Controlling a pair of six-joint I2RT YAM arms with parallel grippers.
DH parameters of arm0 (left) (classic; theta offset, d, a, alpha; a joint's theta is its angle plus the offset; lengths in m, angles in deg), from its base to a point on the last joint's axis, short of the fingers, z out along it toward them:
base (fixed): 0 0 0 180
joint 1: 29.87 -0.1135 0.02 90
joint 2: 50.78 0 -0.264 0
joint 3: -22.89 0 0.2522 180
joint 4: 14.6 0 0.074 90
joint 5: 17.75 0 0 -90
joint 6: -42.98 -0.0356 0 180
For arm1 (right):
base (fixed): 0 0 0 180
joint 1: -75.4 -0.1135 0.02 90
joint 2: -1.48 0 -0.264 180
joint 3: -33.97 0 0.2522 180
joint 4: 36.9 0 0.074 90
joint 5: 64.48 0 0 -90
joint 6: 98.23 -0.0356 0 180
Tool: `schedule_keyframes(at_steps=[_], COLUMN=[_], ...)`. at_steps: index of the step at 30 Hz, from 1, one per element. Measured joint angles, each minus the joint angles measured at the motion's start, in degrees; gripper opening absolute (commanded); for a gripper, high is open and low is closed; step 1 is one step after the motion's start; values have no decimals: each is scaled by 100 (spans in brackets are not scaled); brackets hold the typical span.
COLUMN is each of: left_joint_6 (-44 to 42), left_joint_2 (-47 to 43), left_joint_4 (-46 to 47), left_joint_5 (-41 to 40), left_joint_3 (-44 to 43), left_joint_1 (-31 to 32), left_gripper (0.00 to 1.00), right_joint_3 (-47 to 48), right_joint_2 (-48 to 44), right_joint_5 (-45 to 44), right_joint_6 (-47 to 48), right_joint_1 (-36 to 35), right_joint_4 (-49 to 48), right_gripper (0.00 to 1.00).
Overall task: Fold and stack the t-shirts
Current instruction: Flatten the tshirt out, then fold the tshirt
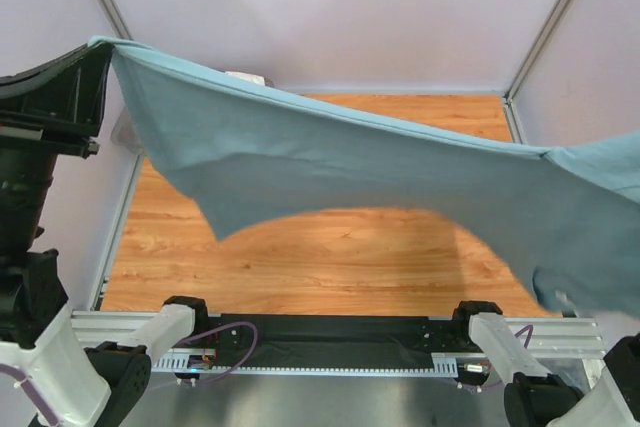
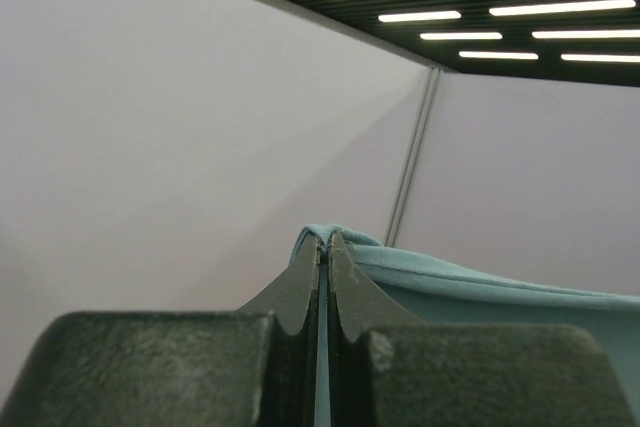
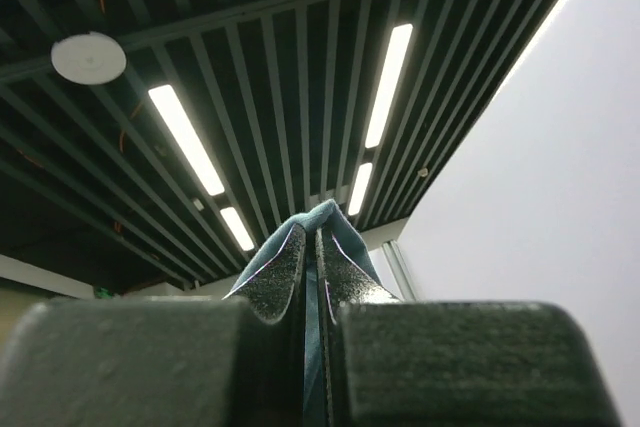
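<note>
white links (image 1: 165,330), black joints (image 1: 186,305), purple cables (image 1: 232,326), black left tool (image 2: 324,247).

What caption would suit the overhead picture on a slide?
A slate-blue t-shirt hangs stretched above the wooden table, one end pinched in the left gripper.

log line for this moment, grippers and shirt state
left gripper: shut on t-shirt | right gripper: shut on t-shirt | t-shirt: held aloft, stretched between both above table

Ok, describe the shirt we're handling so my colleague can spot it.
Look above the wooden table. A teal-grey t-shirt hangs stretched across it, one edge pinched in the left tool, another in the right tool. It is the only thing held aloft.
</note>
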Motion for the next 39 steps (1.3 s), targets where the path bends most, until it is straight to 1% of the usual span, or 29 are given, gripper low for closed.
schedule_keyframes(at_steps=[3, 7, 10, 12, 14, 18, 20, 22, 25, 28, 31, 34, 36, 39], left_joint_6=[79, 166, 181, 179, 146, -31, -118, -219, -332, -369, -374, -372, -372, -372], left_joint_2=[48, 385, 981, 1550, 2352, 4035, 4868, 5587, 6585, 7366, 7827, 8074, 8196, 8325], left_joint_4=[221, 721, 1123, 1405, 1596, 1740, 1757, 1731, 1681, 1657, 1661, 1665, 1696, 1707], left_joint_5=[68, 205, 284, 354, 450, 570, 656, 710, 802, 874, 903, 905, 896, 866], left_joint_3=[387, 1357, 2216, 2684, 3032, 3182, 3058, 2754, 1967, 1113, 520, 125, -90, -317], left_joint_1=[2, 2, 7, 28, 63, 166, 247, 321, 417, 481, 481, 472, 472, 470], left_gripper=[0, 0, 0, 0, 0, 0, 0, 0, 0, 0, 0, 0, 0, 0], right_joint_3=[-295, -1279, -2111, -2677, -3338, -4376, -4701, -4811, -4815, -4813, -4813, -4828, -4874, -5189], right_joint_2=[94, 470, 1097, 1499, 2006, 2863, 3217, 3504, 3932, 4242, 4435, 4461, 4428, 4225], right_joint_5=[-17, -72, -52, 39, 184, 439, 577, 675, 815, 918, 975, 1019, 1023, 1045], right_joint_6=[166, 472, 566, 518, 326, -153, -332, -409, -444, -437, -437, -442, -452, -564], right_joint_1=[-15, -11, 131, 310, 568, 1012, 1180, 1261, 1307, 1307, 1311, 1314, 1314, 1314], right_joint_4=[-127, -439, -544, -608, -634, -570, -568, -573, -619, -695, -704, -695, -715, -619], right_gripper=[0, 0, 0, 0, 0, 0, 0, 0, 0, 1, 0, 0, 1, 0])
